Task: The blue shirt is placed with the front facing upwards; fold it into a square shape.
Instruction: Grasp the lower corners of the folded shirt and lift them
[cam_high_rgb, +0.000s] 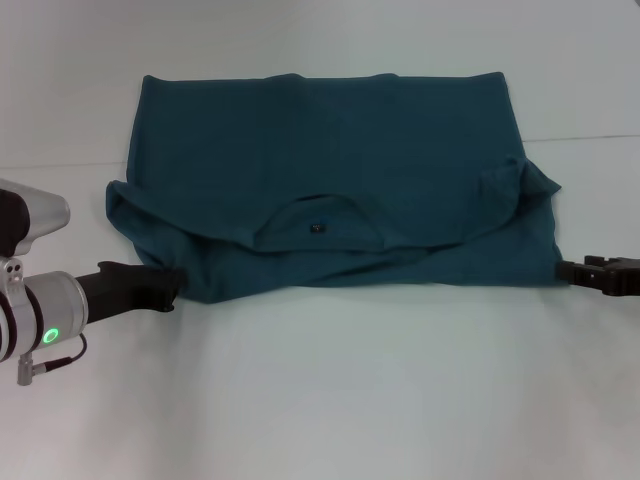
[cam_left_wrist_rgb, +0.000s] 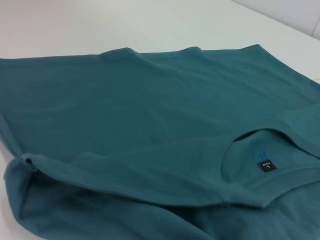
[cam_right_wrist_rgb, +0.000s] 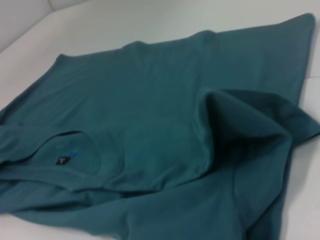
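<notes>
The blue shirt (cam_high_rgb: 330, 150) lies on the white table, folded over on itself, with its front side up. The round collar and small dark neck label (cam_high_rgb: 318, 228) sit near the front edge. The chest lettering is hidden. My left gripper (cam_high_rgb: 170, 288) is at the shirt's front left corner, touching the cloth edge. My right gripper (cam_high_rgb: 566, 271) is at the front right corner, at the cloth edge. The left wrist view shows the shirt (cam_left_wrist_rgb: 140, 115) and its label (cam_left_wrist_rgb: 265, 165). The right wrist view shows the shirt (cam_right_wrist_rgb: 150, 115) with a bunched sleeve (cam_right_wrist_rgb: 250, 120).
The white table (cam_high_rgb: 330, 400) spreads around the shirt, with bare surface in front of it and behind it. A seam in the table runs along the far side (cam_high_rgb: 590, 137).
</notes>
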